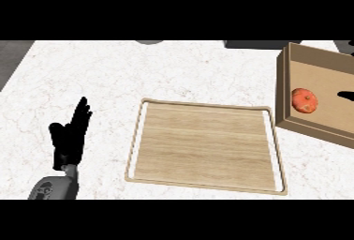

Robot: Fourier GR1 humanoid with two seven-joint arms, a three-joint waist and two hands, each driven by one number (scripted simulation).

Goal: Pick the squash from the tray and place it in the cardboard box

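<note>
Squash (304, 100) in cardboard box (325, 75), off tray (207, 145), apparently placed; left hand (71, 133) idle, fingers straight; right hand (347, 95) at edge, pose untellable.

Tray (207, 145) on counter (104, 70), frame centre; cardboard box (326, 75) just beside it, upper right; squash (304, 100) inside box, by left wall; left hand (69, 136) lower left.

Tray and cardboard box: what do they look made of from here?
The tray looks like light wood with a matt finish, judging by its straight grain lines and pale raised rim. The cardboard box looks like plain brown cardboard, dull, with thin flat walls; no print shows.
</note>
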